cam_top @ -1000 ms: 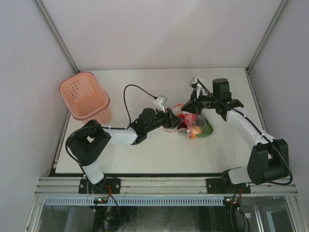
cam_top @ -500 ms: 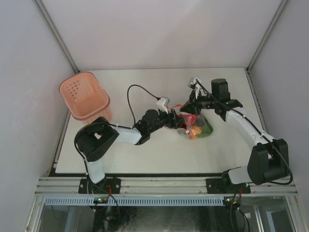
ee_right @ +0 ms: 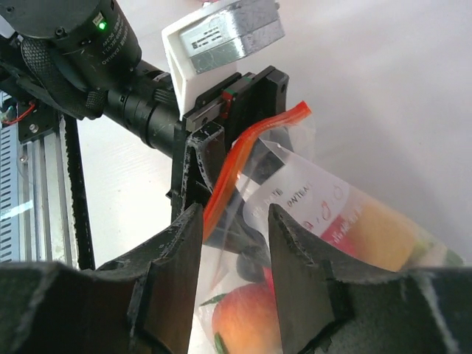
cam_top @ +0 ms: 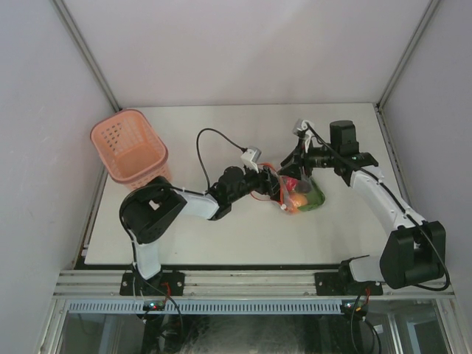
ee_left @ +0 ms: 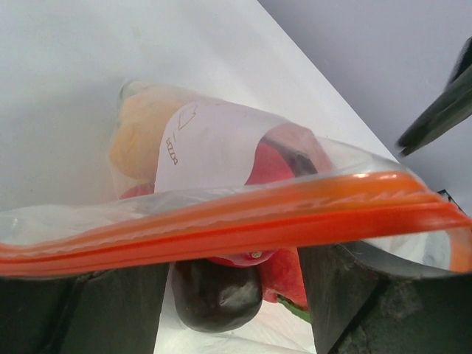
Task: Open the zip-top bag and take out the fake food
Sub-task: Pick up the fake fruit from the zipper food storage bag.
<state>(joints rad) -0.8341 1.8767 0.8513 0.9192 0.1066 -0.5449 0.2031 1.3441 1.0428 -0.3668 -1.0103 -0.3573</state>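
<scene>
The zip-top bag (cam_top: 302, 195) lies at the table's middle right, clear, with an orange zipper strip (ee_left: 243, 221). The fake food inside shows as a yellow-orange piece (ee_left: 144, 136), a red piece (ee_left: 269, 162) and a dark eggplant (ee_left: 217, 295). My left gripper (cam_top: 274, 184) is at the bag's left end, its jaws wide apart with the strip lying across them. My right gripper (cam_top: 295, 168) is over the bag's top end. In the right wrist view its fingers (ee_right: 177, 251) stand open around the bag's edge, beside the strip (ee_right: 243, 155), above an orange fruit (ee_right: 247, 317).
A pink perforated basket (cam_top: 129, 147) stands at the table's left back. A black cable (cam_top: 203, 144) loops up from the left arm. Grey walls close in the table (cam_top: 221, 236) on three sides.
My left gripper has pushed right, up to the bag's zipper end. My right arm has shifted slightly right and the bag's top has turned a little.
</scene>
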